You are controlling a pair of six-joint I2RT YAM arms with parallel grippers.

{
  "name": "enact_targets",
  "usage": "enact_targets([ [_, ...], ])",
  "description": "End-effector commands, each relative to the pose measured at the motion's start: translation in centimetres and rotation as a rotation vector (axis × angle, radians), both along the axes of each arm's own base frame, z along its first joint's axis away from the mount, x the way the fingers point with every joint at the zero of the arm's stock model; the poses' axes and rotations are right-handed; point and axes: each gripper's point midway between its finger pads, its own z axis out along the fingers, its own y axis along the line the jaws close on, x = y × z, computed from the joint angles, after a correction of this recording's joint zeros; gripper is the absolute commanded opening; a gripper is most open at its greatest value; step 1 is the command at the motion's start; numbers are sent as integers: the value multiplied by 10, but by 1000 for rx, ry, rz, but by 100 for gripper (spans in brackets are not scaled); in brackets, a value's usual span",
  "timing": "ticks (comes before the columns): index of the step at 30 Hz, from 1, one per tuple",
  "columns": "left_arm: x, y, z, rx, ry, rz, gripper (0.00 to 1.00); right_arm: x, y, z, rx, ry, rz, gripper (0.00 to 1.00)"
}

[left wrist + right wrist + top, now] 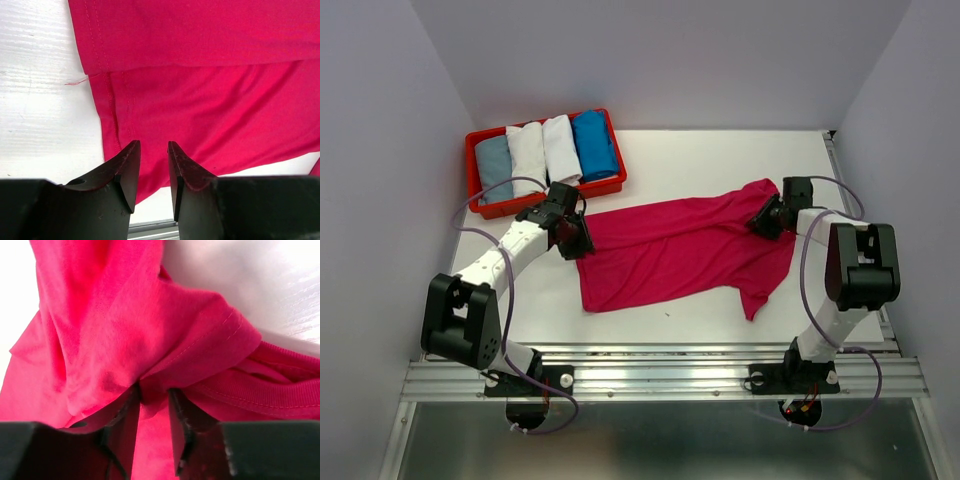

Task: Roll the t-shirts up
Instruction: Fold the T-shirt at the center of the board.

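A bright magenta t-shirt point(670, 250) lies spread and creased across the middle of the white table. My left gripper point(578, 238) hovers at the shirt's left hem. In the left wrist view its jaws point(153, 145) stand open and empty over the cloth point(210, 100). My right gripper point(763, 220) is at the shirt's upper right corner. In the right wrist view a bunched fold of the magenta cloth point(125, 315) fills the gap between its fingers point(154, 390) and drapes over them. Four rolled t-shirts lie side by side in a tray: grey-blue point(494, 165), white point(527, 155), white point(561, 148), blue point(594, 143).
The red plastic tray point(472, 165) holding the rolled shirts sits at the back left, just behind my left gripper. Grey walls close in the table on three sides. A metal rail point(660, 375) runs along the near edge.
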Motion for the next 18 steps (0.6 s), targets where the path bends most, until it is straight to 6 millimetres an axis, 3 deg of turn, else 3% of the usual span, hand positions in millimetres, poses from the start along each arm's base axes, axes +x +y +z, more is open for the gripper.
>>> enact_targets([
  [1,5,-1,3,-4,-14,-6,39,13,4,15,14,-75,-4,27],
  [6,5,0,4,-3,-19,-8,39,12,3,34,2,-115,1,11],
  [12,4,0,3,-2,-22,-12,39,1,10,61,2,-139,33,1],
  [18,3,0,1,-3,-18,-20,39,-19,24,75,7,-128,86,1],
])
